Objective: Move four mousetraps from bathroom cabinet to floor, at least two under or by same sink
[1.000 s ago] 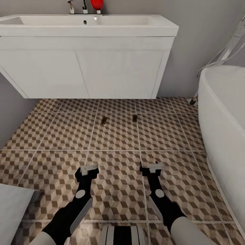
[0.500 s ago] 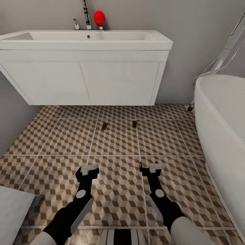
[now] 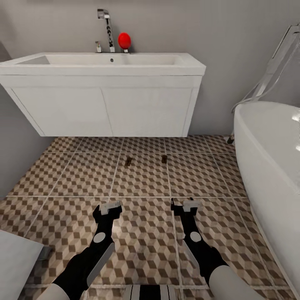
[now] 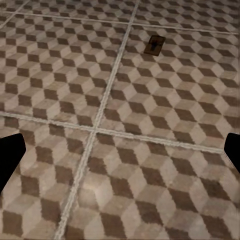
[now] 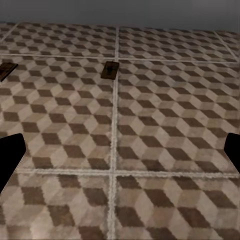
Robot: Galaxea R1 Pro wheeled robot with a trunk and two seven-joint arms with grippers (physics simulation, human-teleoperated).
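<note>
Bathroom floor (image 3: 141, 246): large square tiles, brown/tan/white cube print, pale grout lines. Runs from under the sink unit to the robot base.

Grey wall (image 3: 233, 50) behind everything; a second grey wall face closes the left side.

Bathtub (image 3: 266, 146): white, curved side, bounds the floor on the right. Thin metal pipes (image 3: 266, 79) rise behind it w/ a dark foot near the wall.

Bathroom sink (image 3: 104, 62): wide white basin on a wall-hung vanity w/ two plain doors. Chrome tap (image 3: 106, 29) at the back rim, red round object (image 3: 124, 40) just beside it. Open gap under the vanity; tiles continue into it.

Pale flat surface (image 3: 16, 262) at the lower left corner; what it belongs to cannot be told.

Free floor: broad strip between left wall and tub, approx. the vanity's width.

Left gripper (image 3: 110, 207) and right gripper (image 3: 186, 205): low over the tiles, well apart. Wrist views show each pair of dark fingertips at opposite picture edges, i.e. spread apart, nothing between.

Two mousetraps lie flat on the floor in front of the vanity, apart from each other: left mousetrap (image 3: 128, 161), right mousetrap (image 3: 164, 158).
</note>
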